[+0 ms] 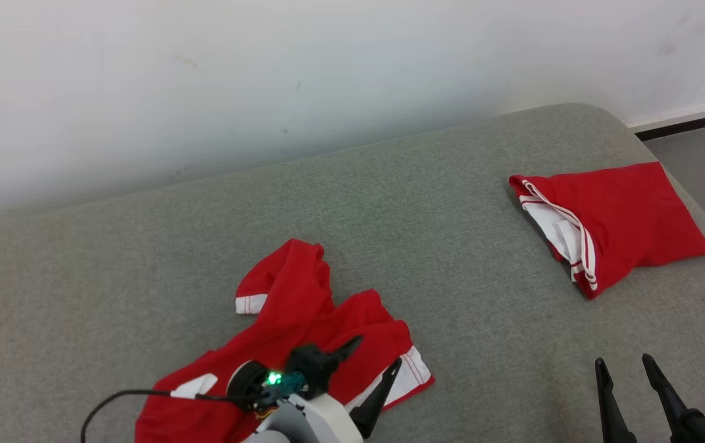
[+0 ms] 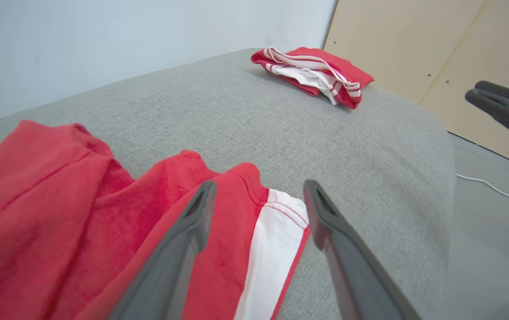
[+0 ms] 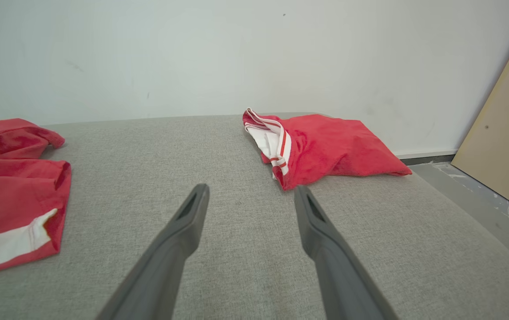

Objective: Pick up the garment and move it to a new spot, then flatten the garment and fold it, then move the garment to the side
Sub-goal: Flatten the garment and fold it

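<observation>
two red garments on one grey woven cushion [image 1: 451, 203], coarse flat weave, rounded edge. task garment [image 1: 303, 307]: soft red knit, crumpled and creased, white bands at hems, lying at the near left of the cushion. my left fingers [image 1: 385, 386], two dark tapered prongs, spread apart over its white-banded hem, gripping nothing. second garment [image 1: 629, 215]: folded into a neat rectangle, red with white lining and thin stripes, far right, well apart from the first. my right fingers [image 1: 606, 400], two, also spread wide and empty, over bare cushion. smooth white wall [image 1: 266, 74] behind.
</observation>
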You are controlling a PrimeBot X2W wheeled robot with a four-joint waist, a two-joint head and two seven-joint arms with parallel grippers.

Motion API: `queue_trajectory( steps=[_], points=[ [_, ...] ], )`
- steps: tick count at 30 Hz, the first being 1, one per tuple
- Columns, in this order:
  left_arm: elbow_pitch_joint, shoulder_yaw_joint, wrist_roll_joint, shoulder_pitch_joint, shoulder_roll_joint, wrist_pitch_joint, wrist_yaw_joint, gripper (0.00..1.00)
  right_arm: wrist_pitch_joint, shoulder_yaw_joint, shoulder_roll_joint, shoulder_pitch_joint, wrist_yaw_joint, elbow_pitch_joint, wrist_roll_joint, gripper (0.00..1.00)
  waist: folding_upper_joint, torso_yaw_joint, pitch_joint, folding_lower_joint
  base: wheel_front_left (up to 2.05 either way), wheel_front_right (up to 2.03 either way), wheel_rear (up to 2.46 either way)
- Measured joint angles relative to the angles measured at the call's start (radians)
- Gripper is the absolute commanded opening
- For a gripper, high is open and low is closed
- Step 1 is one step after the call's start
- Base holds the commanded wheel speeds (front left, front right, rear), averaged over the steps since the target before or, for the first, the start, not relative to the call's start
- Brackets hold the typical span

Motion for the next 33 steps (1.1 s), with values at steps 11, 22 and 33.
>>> queue_trajectory(
  steps=[11, 22, 33],
  points=[
    [0.065, -0.028, -0.009, -0.029, 0.003, 0.065, -0.019, 1.00, 0.000, 0.001, 0.002, -0.011, 0.000, 0.001, 0.004, 1.00, 0.0000, -0.055, 0.025, 0.0000, 0.00, 0.00, 0.00],
    [0.147, -0.038, -0.024, -0.016, -0.003, 0.063, -0.032, 0.72, 0.000, -0.007, 0.005, -0.016, 0.000, -0.003, 0.005, 1.00, 0.0000, -0.057, 0.051, 0.0000, 0.00, 0.00, 0.00],
    [0.178, -0.052, -0.028, -0.029, -0.015, 0.046, -0.054, 0.00, 0.000, -0.003, 0.009, -0.023, 0.000, -0.003, 0.005, 1.00, 0.0000, -0.046, 0.056, 0.0000, 0.00, 0.00, 0.00]
  ],
)
